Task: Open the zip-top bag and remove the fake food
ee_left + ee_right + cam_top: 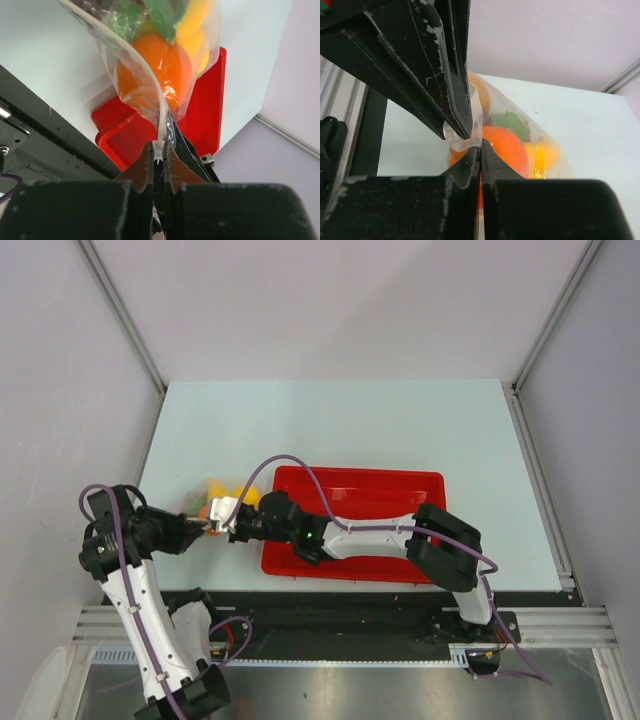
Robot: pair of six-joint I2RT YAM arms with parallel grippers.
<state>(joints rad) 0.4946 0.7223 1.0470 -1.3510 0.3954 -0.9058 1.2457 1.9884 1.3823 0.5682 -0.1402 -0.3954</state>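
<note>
Both pinched the bag [107, 52] mouth tight, left gripper [159, 150] and right gripper [480, 149]; slipping film could've kept the fruit [160, 62] sealed in.

A pale blue table [400, 430] fills the middle of the room. Behind it stands a plain wall [340, 300], light grey with a bit of purple in it. The left wall [60, 390] and the right wall [600, 440] have the same color. A thin metal bar [120, 315] runs up the back left corner, and another bar [560, 315] runs up the back right corner. A black strip [350, 605] lies along the near edge of the table. Just in front of it is a silver rail [330, 625], then a shiny metal sheet [350, 690]. The light is soft and even.
</note>
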